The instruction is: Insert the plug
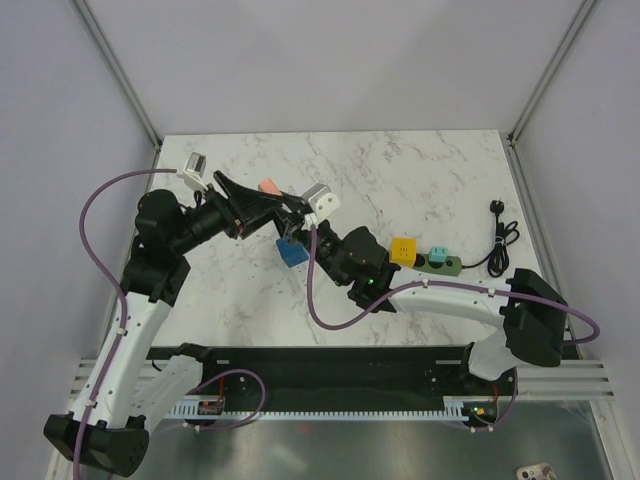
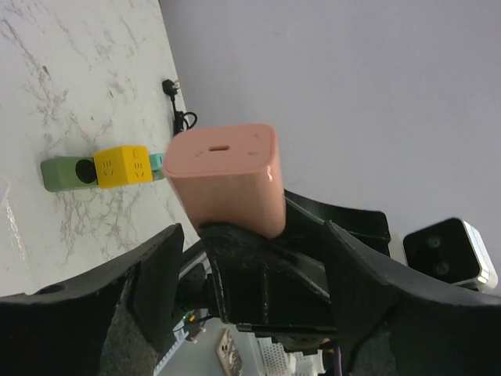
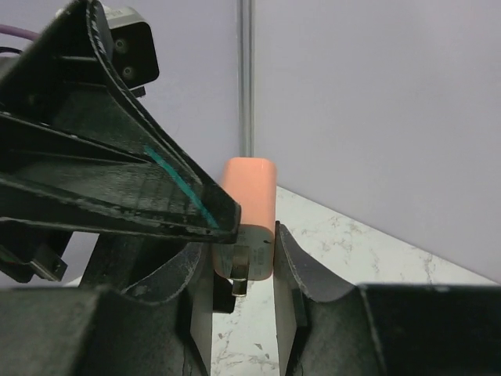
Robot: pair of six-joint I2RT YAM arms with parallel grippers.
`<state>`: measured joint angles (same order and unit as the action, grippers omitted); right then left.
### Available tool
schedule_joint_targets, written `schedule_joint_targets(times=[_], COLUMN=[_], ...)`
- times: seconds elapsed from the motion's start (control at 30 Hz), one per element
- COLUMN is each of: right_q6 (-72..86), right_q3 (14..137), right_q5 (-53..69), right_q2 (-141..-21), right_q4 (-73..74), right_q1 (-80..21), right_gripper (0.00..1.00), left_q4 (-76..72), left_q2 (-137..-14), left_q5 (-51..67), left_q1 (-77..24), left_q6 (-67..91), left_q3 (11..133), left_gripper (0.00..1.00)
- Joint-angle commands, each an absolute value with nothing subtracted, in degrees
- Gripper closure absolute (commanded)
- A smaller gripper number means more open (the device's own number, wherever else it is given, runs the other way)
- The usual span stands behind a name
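The yellow plug (image 1: 403,250) sits on the dark green socket strip (image 1: 445,264) at the right of the table; both also show in the left wrist view, the plug (image 2: 121,166) on the strip (image 2: 61,174). Neither gripper is near it. My right gripper (image 3: 243,243) is shut on a salmon-pink block (image 3: 249,200) with metal prongs, held up over the table's middle (image 1: 267,187). My left gripper (image 2: 254,235) is open, its fingers (image 2: 156,270) spread wide either side of the right gripper's jaws, just under the pink block (image 2: 227,176).
A blue cube (image 1: 291,252) lies on the marble below the two grippers. A black plug with a thin cord (image 1: 497,210) lies at the far right, beyond the strip. A teal piece (image 2: 157,161) sits on the strip beside the yellow plug.
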<state>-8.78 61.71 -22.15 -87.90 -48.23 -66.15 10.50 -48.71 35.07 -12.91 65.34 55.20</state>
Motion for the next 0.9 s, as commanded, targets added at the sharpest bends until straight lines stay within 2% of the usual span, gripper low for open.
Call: schedule_joint_targets(times=[0.0,0.17,0.3,0.4,0.5,0.63,0.73,0.87], right_q6=[-6.51,-2.38,5.61,12.9,18.53,21.96,27.32,33.12], right_q3=[61.35,61.26,56.62,52.41,48.18,45.62,44.91,44.83], right_q5=[-22.16,-17.41,-13.02,-5.91,1.91,9.82,18.52,25.92], right_q2=[-85.0,-80.43,-75.17,-69.1,-62.86,-57.75,-56.08,-56.43], right_q4=[-49.66,-40.71,-33.94,-27.96,-23.3,-16.54,-15.82,-17.04], right_q1=[-65.92,-64.6,-61.18,-56.26,-51.95,-48.78,-46.33,-44.21], right_gripper=[1.0,1.0,1.0,1.0,1.0,1.0,1.0,1.0], left_q4=[7.65,7.03,10.1,12.21,15.2,14.68,14.76,14.85], left_q2=[-48.52,-48.43,-48.87,-49.48,-50.71,-52.99,-56.07,-58.0], left_q5=[41.04,42.45,42.54,42.89,43.32,50.43,58.25,58.36], left_q1=[-13.36,-13.27,-13.27,-13.27,-13.27,-13.88,-15.73,-20.64], left_q6=[59.16,53.64,46.86,41.67,35.61,28.32,24.54,20.92], left_q3=[57.75,56.34,56.95,57.39,59.15,61.08,62.66,63.46], left_gripper=[0.21,0.21,0.23,0.25,0.31,0.32,0.37,0.37])
